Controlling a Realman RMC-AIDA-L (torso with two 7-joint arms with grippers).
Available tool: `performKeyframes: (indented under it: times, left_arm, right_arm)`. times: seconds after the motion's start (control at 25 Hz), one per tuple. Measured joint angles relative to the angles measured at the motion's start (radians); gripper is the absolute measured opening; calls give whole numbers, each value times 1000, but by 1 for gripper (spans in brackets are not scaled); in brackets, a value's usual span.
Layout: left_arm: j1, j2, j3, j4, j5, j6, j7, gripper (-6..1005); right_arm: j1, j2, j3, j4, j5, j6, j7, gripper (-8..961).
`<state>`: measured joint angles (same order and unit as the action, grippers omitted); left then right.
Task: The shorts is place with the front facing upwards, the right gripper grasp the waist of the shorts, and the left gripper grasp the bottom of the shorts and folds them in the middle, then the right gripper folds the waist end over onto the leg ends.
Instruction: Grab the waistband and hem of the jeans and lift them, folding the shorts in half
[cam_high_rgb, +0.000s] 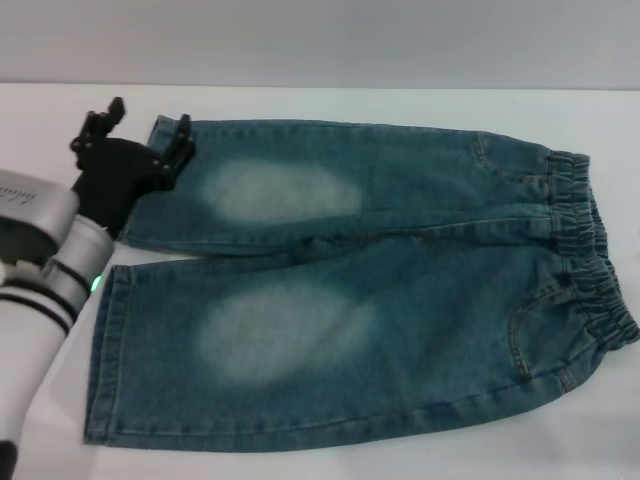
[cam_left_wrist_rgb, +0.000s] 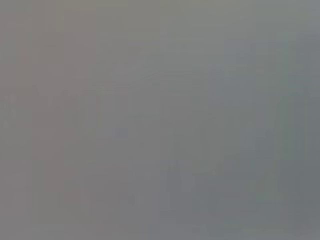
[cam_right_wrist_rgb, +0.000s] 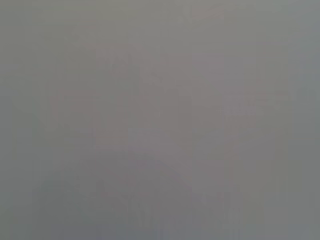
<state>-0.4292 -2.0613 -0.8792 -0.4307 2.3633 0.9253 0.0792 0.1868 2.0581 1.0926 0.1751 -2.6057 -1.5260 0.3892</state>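
**Left tool at the far leg hem**

The shorts lie flat and front-up on the white tabletop, legs pointing to the robot's left and the waist to its right. Each leg bears a pale oval patch. The left tool sits at the bottom of the shorts, at the hem of the farther leg; its black fingers are spread apart, one high above the hem corner, the other off the cloth over the tabletop. Nothing is pinched. The right tool is out of sight in the head view, and both wrist views show only featureless grey.
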Motion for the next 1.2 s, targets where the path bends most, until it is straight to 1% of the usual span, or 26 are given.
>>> performKeyframes:
  times: [0.04,0.12,0.16,0.2,0.28,0.36,0.4,0.44,0.48,0.52,0.6,0.72,0.76,0.8,0.88,0.92,0.96,1.0,1.04,1.08,1.12,1.2]
  left_arm:
    - [-5,1,-5,-16,0,-24,16,812]
    - [-11,3,-27,-61,0,-71,61,811]
    - [-10,5,-68,-126,0,-140,117,811]
    - [-10,5,-68,-126,0,-140,117,811]
    - [-6,9,-112,-195,1,-219,156,811]
    - [1,15,-157,-274,5,-315,171,810]
    - [11,22,-204,-352,13,-424,174,810]
    - [14,23,-215,-369,17,-447,174,810]
    - [20,23,-242,-404,29,-499,177,810]
    - [27,22,-274,-443,46,-565,183,810]
    - [45,12,-346,-526,91,-693,201,809]
    - [67,6,-418,-640,119,-888,213,808]
    - [74,6,-448,-686,119,-974,213,808]
    - [77,6,-475,-717,119,-1043,213,807]
    - [83,5,-530,-771,117,-1181,210,806]
    - [84,4,-584,-825,115,-1322,202,805]
    - [84,4,-611,-849,114,-1399,193,805]
    - [84,4,-611,-849,114,-1399,193,804]
    - [84,3,-625,-860,114,-1433,183,804]
    - [84,3,-647,-876,116,-1496,164,803]
    - [82,3,-666,-887,120,-1547,143,802]
    - [72,3,-698,-901,143,-1651,112,801]
  right_arm:
    - [6,-7,0,5,-2,13,19,772]
    - [20,-31,-5,29,-13,59,67,771]
    - [28,-46,-7,47,-24,92,97,771]
    - [37,-69,-10,77,-41,144,135,771]
    - [46,-98,-12,131,-64,231,177,771]
    - [50,-138,-9,231,-103,373,219,771]
    - [51,-162,-4,293,-128,465,237,771]
    - [51,-184,3,360,-151,558,256,771]
    - [53,-211,13,445,-185,687,282,770]
    - [53,-229,23,517,-215,786,303,770]
    - [52,-267,49,685,-280,1026,344,770]
    - [37,-305,67,909,-310,1337,355,770]
    - [26,-313,79,996,-310,1448,348,770]
    - [18,-316,90,1057,-310,1531,339,770]
    - [-4,-311,133,1189,-304,1723,306,770]
    - [-16,-302,161,1268,-292,1839,275,769]
    - [-39,-267,226,1381,-235,2009,184,769]
    - [-39,-267,226,1381,-235,2009,184,769]
    - [-51,-241,267,1426,-186,2088,116,769]
    - [-61,-209,313,1454,-127,2148,31,769]
    - [-73,-171,365,1482,-61,2209,-63,769]
    - [-93,-83,491,1504,66,2300,-245,769]
